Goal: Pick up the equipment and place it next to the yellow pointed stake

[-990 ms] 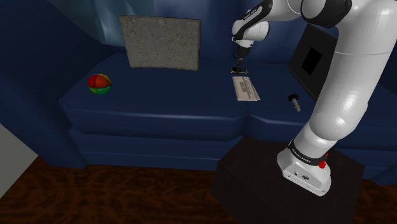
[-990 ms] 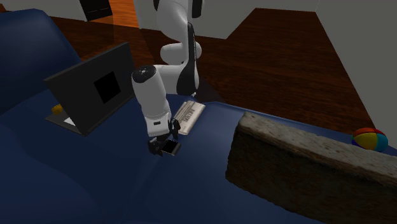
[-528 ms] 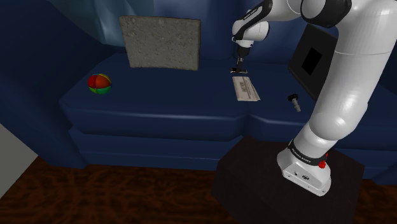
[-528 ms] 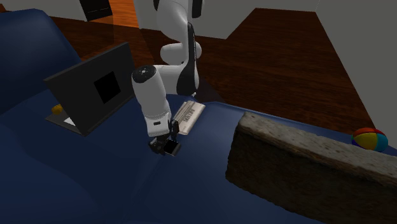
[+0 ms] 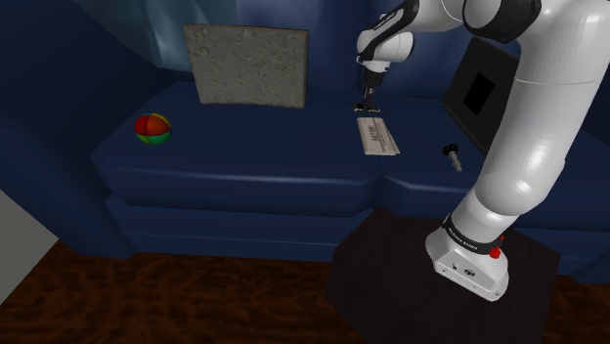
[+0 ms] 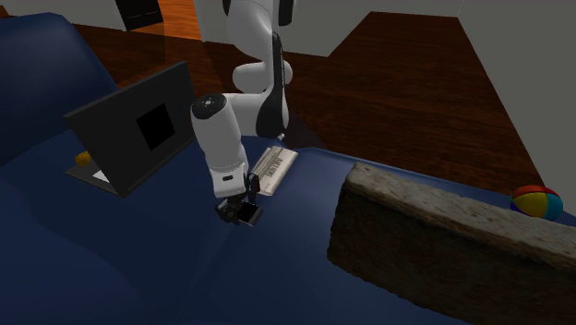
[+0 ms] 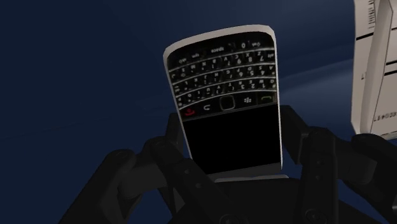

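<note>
Wrist view puts the phone point(image 7: 222, 83) face-up on the blue sofa point(image 5: 244, 171), directly under the gripper point(image 7: 232, 127); its long axis runs away from the hand, keypad end farthest, and the two black fingers appear to press on its long edges at the screen end, so the phone looks clasped across its narrow width; a white printed box point(image 7: 375, 63) lies just beside it. In the second exterior view a small yellow object point(image 6: 83, 158), probably the stake, peeks out at the open laptop's point(image 6: 138, 125) far side; the carry would therefore run toward that view's left, past the laptop.
</note>
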Robot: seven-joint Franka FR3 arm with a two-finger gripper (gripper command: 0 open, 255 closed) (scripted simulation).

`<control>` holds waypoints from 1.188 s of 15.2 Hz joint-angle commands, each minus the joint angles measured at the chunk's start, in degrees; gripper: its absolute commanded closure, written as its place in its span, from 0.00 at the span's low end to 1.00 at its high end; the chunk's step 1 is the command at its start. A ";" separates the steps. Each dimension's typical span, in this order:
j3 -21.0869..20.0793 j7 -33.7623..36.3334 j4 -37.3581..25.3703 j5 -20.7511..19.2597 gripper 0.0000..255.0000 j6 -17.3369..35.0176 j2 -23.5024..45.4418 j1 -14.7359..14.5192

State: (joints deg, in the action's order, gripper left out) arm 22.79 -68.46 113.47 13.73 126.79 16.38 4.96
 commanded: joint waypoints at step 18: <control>1.18 3.48 -6.65 -4.17 1.00 -12.27 -6.44 -0.81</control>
State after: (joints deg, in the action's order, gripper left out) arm 23.89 -65.07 107.31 9.76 115.32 10.28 4.13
